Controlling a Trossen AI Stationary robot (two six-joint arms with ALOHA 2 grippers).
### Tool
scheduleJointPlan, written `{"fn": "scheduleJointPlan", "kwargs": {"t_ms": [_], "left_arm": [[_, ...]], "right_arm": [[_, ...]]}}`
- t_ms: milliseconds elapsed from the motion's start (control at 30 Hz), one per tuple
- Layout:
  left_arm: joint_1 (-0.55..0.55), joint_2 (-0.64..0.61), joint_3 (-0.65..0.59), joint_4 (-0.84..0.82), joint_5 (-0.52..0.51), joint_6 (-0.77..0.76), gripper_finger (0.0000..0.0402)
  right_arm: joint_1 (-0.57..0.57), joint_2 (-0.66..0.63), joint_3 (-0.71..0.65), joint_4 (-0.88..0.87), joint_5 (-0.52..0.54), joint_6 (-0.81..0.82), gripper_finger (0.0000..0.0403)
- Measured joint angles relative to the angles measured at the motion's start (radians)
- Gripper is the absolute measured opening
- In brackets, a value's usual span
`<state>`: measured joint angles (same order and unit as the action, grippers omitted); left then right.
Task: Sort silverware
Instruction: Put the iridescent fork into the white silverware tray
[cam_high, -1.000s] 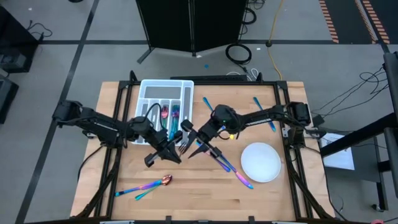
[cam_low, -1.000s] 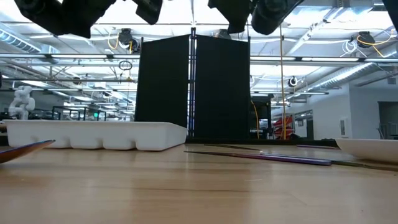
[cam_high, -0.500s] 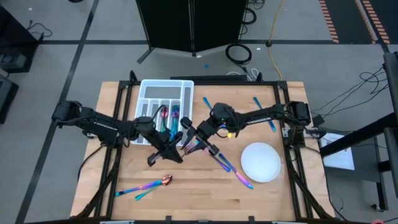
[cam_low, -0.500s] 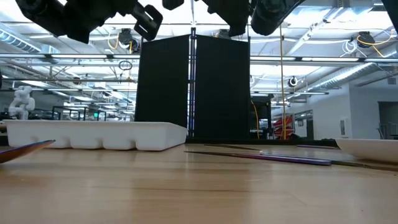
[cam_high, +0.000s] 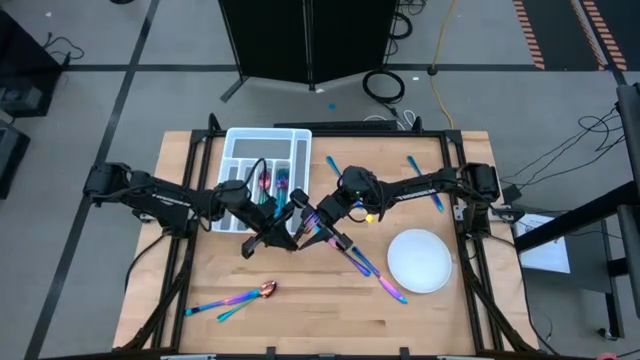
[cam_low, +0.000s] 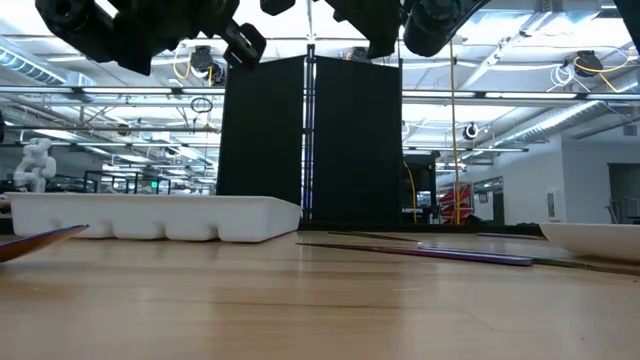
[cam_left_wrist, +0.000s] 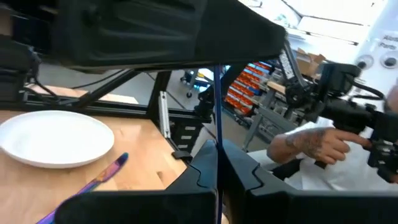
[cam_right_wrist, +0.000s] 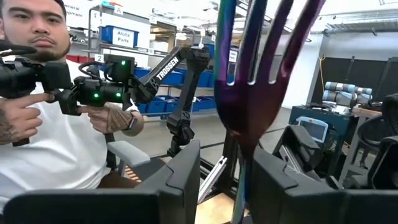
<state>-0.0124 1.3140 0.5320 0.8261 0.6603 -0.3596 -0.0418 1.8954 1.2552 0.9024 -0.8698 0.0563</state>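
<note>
Progress: I judge the sort as partly done. A few pieces of silverware already lie in the slots of the white tray at upper centre of the high view; more are loose on the counter.

In hand: my right claw sits mid-frame in the high view, part open around a fork that my left claw holds. The right wrist view shows its tines standing up between the two fingers.

Left arm: my left claw hangs just beside the right one, below the tray's lower edge. The left wrist view shows a thin blue-edged sliver rising from between the fingers, which are shut on it: it is the fork.

Left to do: a spoon and another piece at lower left of the high view, two crossed pieces right of centre beside the white plate, and blue pieces right of the tray, up toward the upper right.

High view only: the tray slots, the whole scatter, which arm is which.

Low view only: both arms are lifted off the counter, at the frame's top edge.

Wrist views only: the fork's tines, and a person seated beyond the counter holding a control rig.
</note>
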Motion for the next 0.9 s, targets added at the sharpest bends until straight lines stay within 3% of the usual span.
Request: {"fn": "scheduleJointPlan", "kwargs": {"t_ms": [233, 467, 900], "left_arm": [[-0.001, 0.000, 0.000, 0.029, 0.065, 0.005, 0.0002], [0.009, 0.000, 0.001, 0.029, 0.065, 0.005, 0.0003], [0.015, 0.000, 0.001, 0.024, 0.071, 0.006, 0.0005]], "right_arm": [[-0.012, 0.000, 0.000, -0.004, 0.000, 0.000, 0.0096], [-0.016, 0.000, 0.000, 0.006, 0.000, -0.014, 0.0087], [-0.016, 0.000, 0.000, 0.013, 0.006, -0.042, 0.0006]]}}
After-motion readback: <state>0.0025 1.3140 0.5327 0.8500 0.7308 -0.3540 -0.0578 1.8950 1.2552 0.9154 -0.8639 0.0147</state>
